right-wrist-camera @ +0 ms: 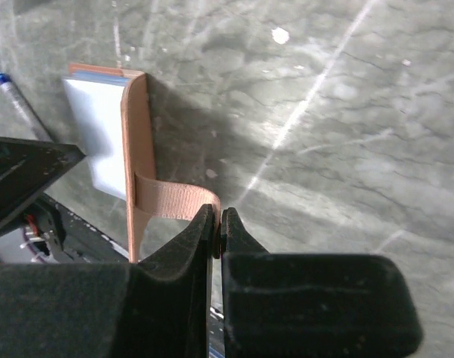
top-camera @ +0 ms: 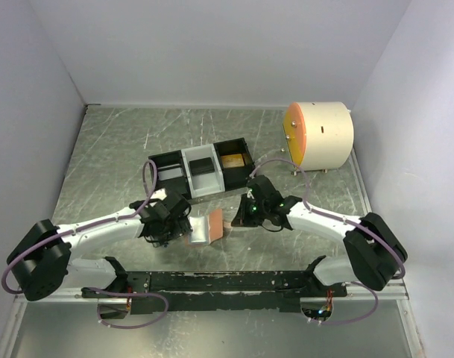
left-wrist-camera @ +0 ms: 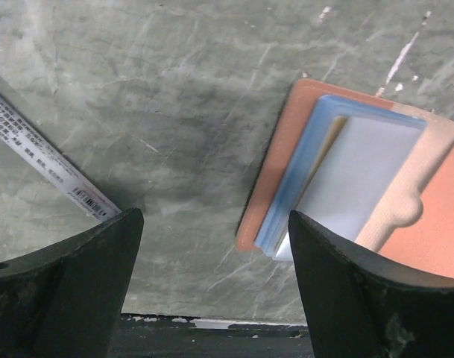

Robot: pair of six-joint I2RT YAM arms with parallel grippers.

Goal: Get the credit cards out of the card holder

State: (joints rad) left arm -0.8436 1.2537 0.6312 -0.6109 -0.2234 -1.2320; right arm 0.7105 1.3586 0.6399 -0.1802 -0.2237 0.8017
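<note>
Right wrist view: right tool [right-wrist-camera: 218,222] clamped shut on tab [right-wrist-camera: 171,201] of card holder [right-wrist-camera: 134,134], which lies part-open on surface [top-camera: 122,149] twd near edge. Left tool [left-wrist-camera: 212,224] wide open, empty, just beside it. Pale credit cards [left-wrist-camera: 357,179] still tucked in pockets, none out yet. Three-compartment tray [top-camera: 188,165] farther back.

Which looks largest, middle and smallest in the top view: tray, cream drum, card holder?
1 and 2, unsure: tray and cream drum cover similar areas; the tray is longer, the drum broader across.
3. card holder: clearly smallest.
</note>
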